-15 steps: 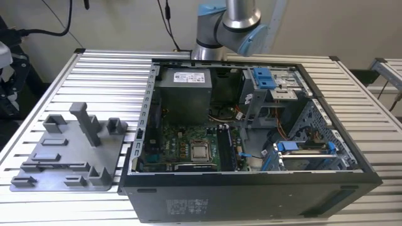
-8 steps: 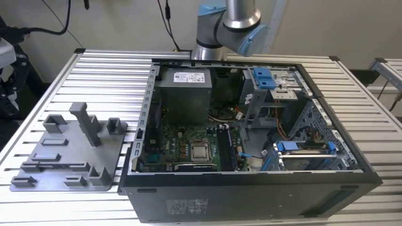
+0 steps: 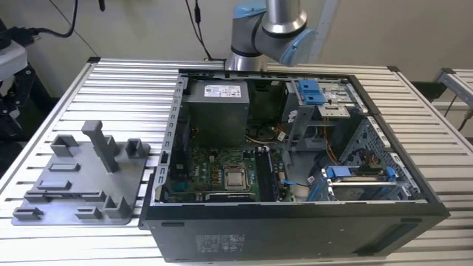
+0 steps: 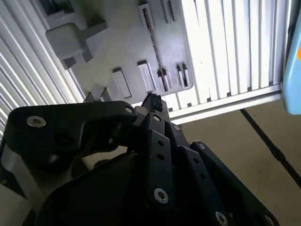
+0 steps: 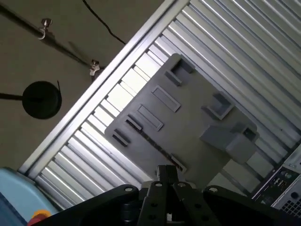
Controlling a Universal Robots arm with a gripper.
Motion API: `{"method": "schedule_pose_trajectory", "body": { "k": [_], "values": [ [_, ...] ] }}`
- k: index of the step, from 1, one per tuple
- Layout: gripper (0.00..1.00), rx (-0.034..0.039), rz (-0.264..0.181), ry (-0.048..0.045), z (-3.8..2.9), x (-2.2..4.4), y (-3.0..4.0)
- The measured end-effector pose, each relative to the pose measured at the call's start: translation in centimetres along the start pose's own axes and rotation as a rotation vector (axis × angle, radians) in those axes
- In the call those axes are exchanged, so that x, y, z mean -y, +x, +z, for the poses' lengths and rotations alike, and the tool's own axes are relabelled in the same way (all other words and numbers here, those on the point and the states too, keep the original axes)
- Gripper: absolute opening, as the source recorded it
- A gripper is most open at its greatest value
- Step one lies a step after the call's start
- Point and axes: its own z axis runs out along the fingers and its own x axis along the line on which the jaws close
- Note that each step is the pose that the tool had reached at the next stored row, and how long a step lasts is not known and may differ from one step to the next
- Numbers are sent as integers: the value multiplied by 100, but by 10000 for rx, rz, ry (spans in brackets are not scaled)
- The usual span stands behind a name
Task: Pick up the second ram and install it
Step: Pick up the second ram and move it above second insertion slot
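Looking along the gripper [image 5: 165, 170] in the first wrist view, you see its black tips pressed together into one narrow point, with nothing I can make out between them. The second wrist view gives you the same gripper [image 4: 151, 101] side-on, its linkage and screws large in the foreground.

Beyond the tip, well apart from it, lies the grey holder tray [image 5: 188, 108]. A thin dark strip stands edge-on in the tray's long slot. That looks like the second ram [image 5: 150, 140], and you can trace it in the second wrist view too [image 4: 150, 23].

The exterior view adds the wider scene. One robot arm [image 3: 270, 27] hangs at top centre. One holder tray [image 3: 74, 177] sits at the exterior view's left, with a single tall post [image 3: 99, 144]. Just beside the tray is one open tower case [image 3: 296, 233]. Inside the case you have the motherboard [image 3: 214, 166], the processor socket [image 3: 236, 178], a grey power supply [image 3: 218, 111] and a drive cage with blue tabs [image 3: 314, 91]. I cannot tell whether the dark memory slots [image 3: 266, 174] beside the socket hold a stick.

Everything rests on a slatted aluminium table [image 3: 126, 83]. The first wrist view gives you the tan floor [image 5: 37, 47] past the table's edge, with one round black base [image 5: 41, 99] and a black cable [image 5: 103, 19].
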Motion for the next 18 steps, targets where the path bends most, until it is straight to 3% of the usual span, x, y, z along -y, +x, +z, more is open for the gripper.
{"method": "schedule_pose_trajectory", "body": {
  "k": [18],
  "values": [
    [11,-165,-3192,3,17,1,0]
  ]
}}
